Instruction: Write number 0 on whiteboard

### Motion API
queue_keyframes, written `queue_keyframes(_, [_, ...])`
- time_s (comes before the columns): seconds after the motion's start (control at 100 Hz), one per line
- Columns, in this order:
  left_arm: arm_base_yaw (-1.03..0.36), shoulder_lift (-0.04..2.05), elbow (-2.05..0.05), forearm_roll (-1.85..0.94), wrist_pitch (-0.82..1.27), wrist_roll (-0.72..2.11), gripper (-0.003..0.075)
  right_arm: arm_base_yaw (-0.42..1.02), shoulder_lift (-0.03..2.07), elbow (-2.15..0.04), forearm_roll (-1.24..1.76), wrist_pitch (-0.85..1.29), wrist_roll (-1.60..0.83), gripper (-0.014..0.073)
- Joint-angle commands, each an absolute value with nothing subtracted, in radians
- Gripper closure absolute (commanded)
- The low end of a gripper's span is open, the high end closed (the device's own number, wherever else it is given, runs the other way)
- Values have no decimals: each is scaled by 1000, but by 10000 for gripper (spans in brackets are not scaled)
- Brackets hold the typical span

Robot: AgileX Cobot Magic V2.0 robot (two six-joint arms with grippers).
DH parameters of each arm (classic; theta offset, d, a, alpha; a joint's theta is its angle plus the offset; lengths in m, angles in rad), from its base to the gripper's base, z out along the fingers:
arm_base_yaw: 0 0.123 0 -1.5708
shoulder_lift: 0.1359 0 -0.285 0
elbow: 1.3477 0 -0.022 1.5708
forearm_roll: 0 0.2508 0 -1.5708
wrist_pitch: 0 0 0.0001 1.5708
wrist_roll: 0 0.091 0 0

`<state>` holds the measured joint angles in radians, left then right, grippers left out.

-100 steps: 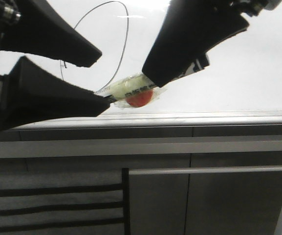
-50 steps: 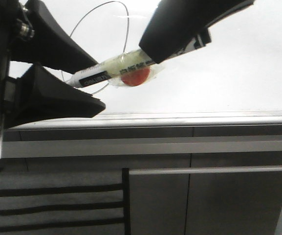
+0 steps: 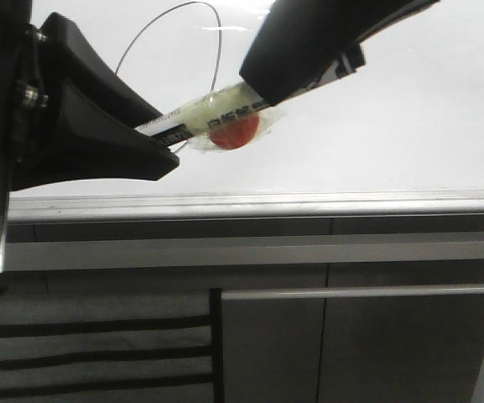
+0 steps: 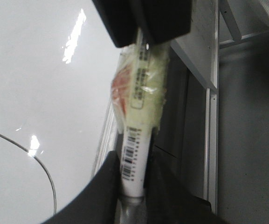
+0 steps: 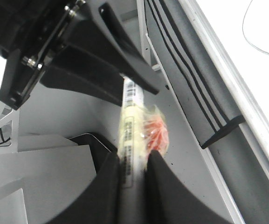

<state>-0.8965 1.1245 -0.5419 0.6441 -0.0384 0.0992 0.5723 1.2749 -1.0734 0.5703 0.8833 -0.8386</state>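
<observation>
Two black grippers now meet on one white marker pen wrapped in yellowish tape with a red patch. A second ago the left gripper stood with wide jaws; since then it has narrowed until its fingers press the pen's barcoded end. The right gripper pinches the other end throughout. Judging by this, the pen is being handed over or capped, the writing done. The thin dark oval number 0 sits on the glossy white whiteboard behind them, its lower part hidden by the left fingers. The pen's tip cannot be made out.
</observation>
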Motion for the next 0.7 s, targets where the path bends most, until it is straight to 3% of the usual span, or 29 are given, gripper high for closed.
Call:
queue_keyframes(0.0, [-897, 1110, -572, 627, -126, 84, 740, 575, 1247, -1107, 606, 831, -835, 636])
queue_keyframes(0.1, [-897, 1110, -572, 622, -126, 84, 740, 575, 1247, -1107, 606, 831, -835, 449])
queue_keyframes(0.11, [-897, 1110, -572, 619, -126, 84, 740, 575, 1247, -1107, 606, 831, -835, 385])
queue_keyframes(0.17, [-897, 1110, -572, 584, -132, 84, 740, 575, 1247, -1107, 593, 813, -835, 216])
queue_keyframes(0.21, [-895, 1110, -573, 550, -134, 84, 740, 575, 1238, -1107, 561, 786, -835, 48])
queue_keyframes(0.26, [-889, 1110, -575, 518, -141, 84, 740, 575, 1230, -1107, 529, 758, -835, -72])
queue_keyframes(0.48, [-818, 1110, -575, 315, -227, 84, 740, 549, 1116, -1109, 429, 610, -835, -48])
queue_keyframes(0.69, [-716, 1110, -563, 139, -272, 84, 740, 438, 937, -1105, 417, 644, -832, -47])
